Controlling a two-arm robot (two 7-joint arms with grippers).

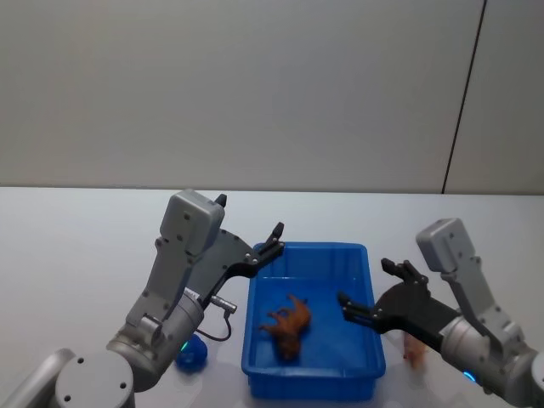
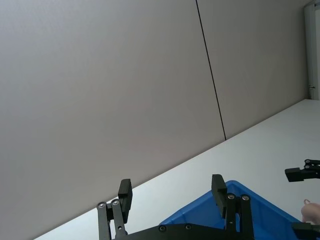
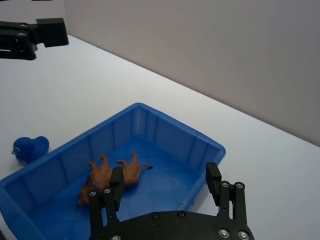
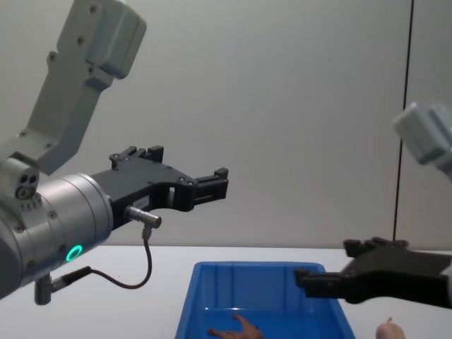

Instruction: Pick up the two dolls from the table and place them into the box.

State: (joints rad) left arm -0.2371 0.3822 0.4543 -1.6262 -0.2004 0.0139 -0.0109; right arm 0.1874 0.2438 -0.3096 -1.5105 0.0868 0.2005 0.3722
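Box (image 1: 323, 247) holds the brown doll (image 1: 287, 327) on its side. Pink doll (image 1: 414, 350) sits on the table (image 1: 68, 246) at the box's 4 o'clock, beside the right gripper (image 1: 365, 282), spread empty, likely to take it. Left gripper (image 1: 249, 214) hangs spread and empty at 10 o'clock, out of the way.

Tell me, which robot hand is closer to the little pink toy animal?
Right. The right gripper hovers over the right side of the box, close to the pink toy animal on the table there. The left gripper is over the far left corner, across the box.
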